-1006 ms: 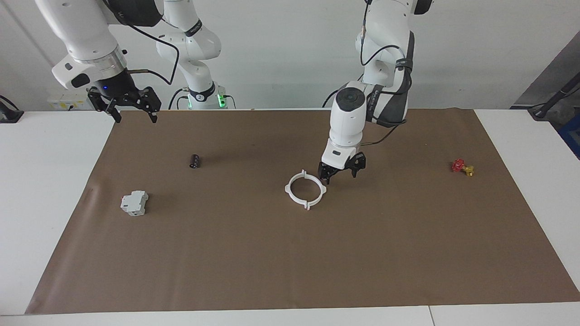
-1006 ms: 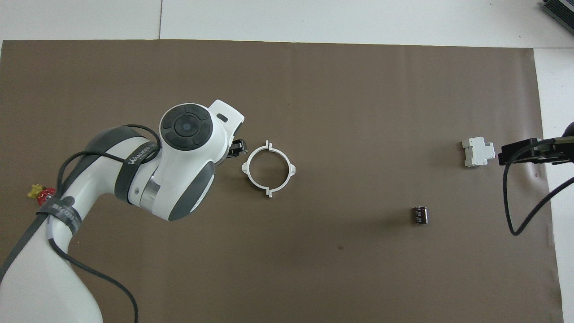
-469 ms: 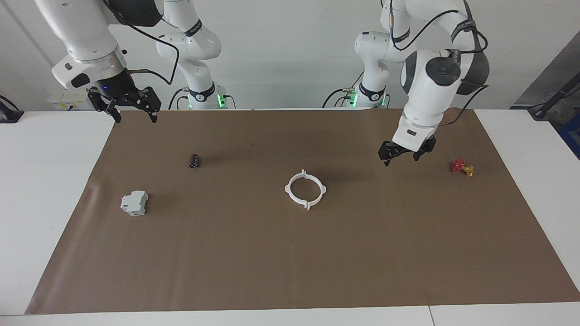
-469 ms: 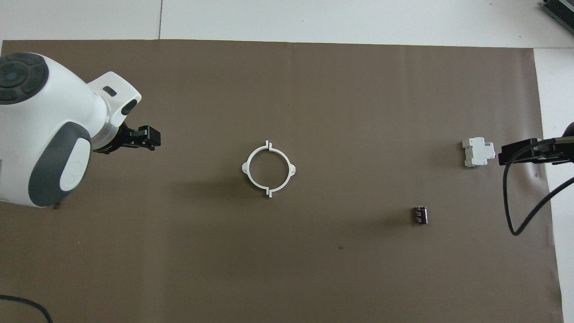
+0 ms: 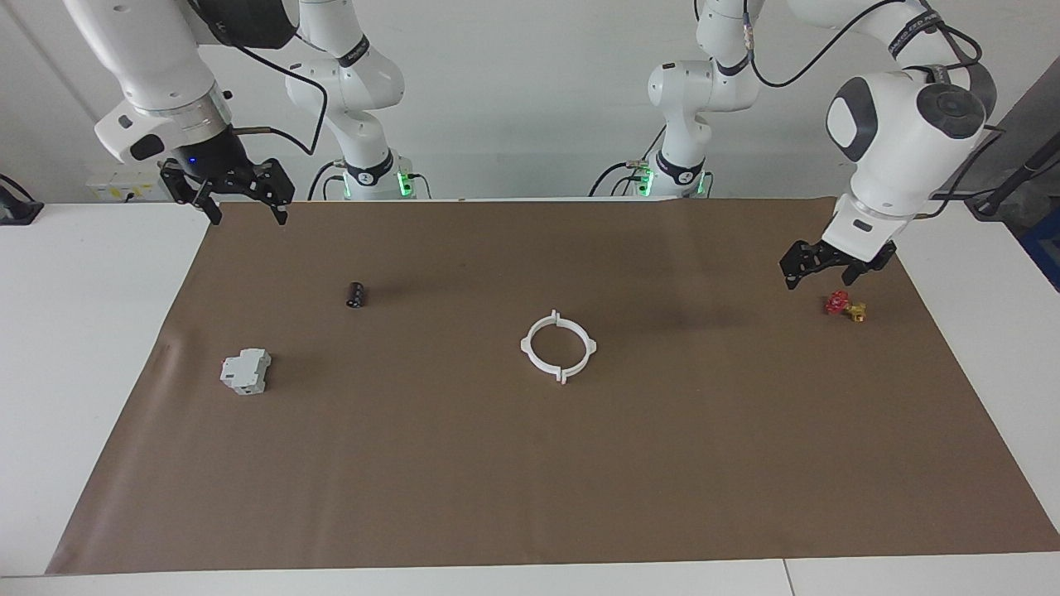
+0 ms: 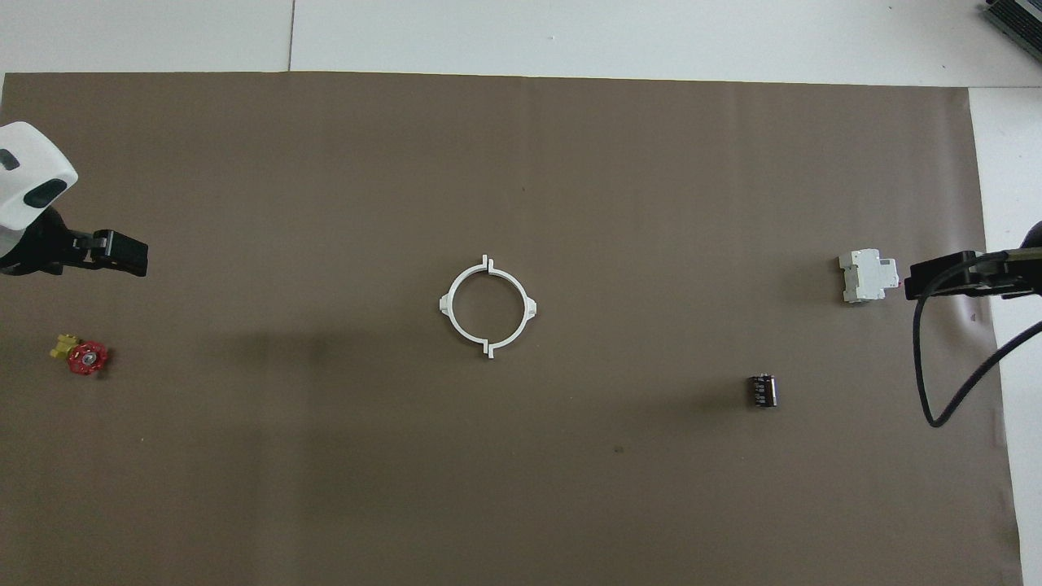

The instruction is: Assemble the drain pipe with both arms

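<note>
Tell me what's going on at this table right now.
Nothing is being handled. The drain pipe lies mid-mat as one closed ring of two white halves. The left tool hangs open above the mat by the red-and-yellow valve; the right tool waits open over the mat's end by the white block.

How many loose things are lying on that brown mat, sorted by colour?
White: 3, two half-ring pieces placed together as one ring, plus a boxy block
Black: 1, small cylinder
Red-and-yellow: 1, small valve
Total: 5
</note>
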Robot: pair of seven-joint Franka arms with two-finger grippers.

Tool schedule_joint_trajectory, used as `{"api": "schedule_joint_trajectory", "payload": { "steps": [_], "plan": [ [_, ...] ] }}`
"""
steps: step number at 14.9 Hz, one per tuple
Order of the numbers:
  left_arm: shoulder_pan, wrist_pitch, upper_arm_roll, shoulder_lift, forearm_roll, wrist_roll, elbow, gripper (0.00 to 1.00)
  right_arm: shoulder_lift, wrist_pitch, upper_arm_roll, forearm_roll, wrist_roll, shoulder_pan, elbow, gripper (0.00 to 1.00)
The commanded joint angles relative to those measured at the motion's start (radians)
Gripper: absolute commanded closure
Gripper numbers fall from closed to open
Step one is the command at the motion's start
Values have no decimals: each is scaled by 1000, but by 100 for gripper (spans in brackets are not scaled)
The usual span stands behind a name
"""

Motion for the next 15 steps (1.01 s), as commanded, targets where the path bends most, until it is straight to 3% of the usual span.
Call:
{"api": "schedule_joint_trajectory", "payload": {
  "steps": [1,3,8,13,15],
  "plan": [
    [41,-18,-9,-17,-27,66,-6,0,-3,2,3,2,-21,-9,-1,0],
    [29,1,-22,-17,-87,52,-6,0,-3,2,3,2,-21,-9,-1,0],
    [15,-61,-31,-50,-92,52,11,0,-3,2,3,2,-21,-9,-1,0],
    [-41,-236,-14,-24,-92,47,147,0,-3,2,3,2,-21,-9,-1,0],
    [-118,-277,-5,-14,-77,-8,184,0,-3,2,3,2,-21,-8,-1,0]
  ]
}}
